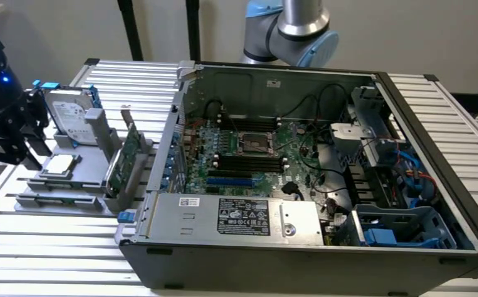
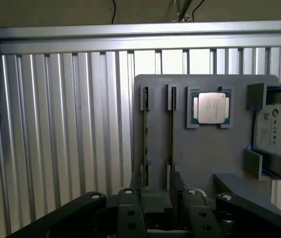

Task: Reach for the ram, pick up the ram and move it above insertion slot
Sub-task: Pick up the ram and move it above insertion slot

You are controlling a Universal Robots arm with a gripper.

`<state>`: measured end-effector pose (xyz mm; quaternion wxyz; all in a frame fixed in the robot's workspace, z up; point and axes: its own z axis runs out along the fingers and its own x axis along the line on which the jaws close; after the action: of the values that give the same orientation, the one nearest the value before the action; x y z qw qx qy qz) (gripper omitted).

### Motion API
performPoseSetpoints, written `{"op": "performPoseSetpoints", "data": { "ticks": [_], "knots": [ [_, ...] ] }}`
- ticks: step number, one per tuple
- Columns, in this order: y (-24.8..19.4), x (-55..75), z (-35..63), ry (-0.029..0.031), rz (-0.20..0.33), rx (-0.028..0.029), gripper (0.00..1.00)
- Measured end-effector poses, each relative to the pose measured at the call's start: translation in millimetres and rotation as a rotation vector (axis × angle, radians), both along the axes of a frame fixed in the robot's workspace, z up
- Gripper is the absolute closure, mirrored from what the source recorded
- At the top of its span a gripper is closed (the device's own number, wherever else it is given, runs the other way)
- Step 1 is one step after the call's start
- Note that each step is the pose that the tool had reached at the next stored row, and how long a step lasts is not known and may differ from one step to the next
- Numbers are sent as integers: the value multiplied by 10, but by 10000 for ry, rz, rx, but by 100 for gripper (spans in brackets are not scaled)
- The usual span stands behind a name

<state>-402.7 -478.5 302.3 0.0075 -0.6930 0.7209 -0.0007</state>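
Exterior view takes in the big things: one slatted metal table (image 1: 49,260) and, on it, one open computer case (image 1: 305,266) with its motherboard (image 1: 247,148) bared. The dark insertion slots (image 1: 251,163) lie side by side on that board, beside the processor socket (too crowded for me to count). A joint of my arm (image 1: 300,25) shows behind the case. Toward the exterior view's left of the case stands one grey holder (image 1: 97,148). It carries one hard drive (image 1: 67,114) in blue rails and one green expansion card (image 1: 123,164) upright on edge.

Wrist view looks flat onto that same holder and adds the small things. One processor chip (image 2: 210,108) is seated in its pocket between the hard drive and the ram (image 2: 171,134). The ram is two thin sticks seen edge-on, each standing in its own slot, parallel and just beside one another. My gripper (image 2: 157,194) sits at one end of those two sticks. My fingers (image 2: 130,203) are spread apart and pinch nothing, and both sticks sit in the holder, well apart from the case.
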Motion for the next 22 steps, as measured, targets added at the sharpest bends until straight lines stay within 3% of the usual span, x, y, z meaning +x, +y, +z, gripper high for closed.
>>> {"op": "performPoseSetpoints", "data": {
  "ticks": [22],
  "knots": [
    [-30, -26, -401, 11, 238, 0, 64]
  ]
}}
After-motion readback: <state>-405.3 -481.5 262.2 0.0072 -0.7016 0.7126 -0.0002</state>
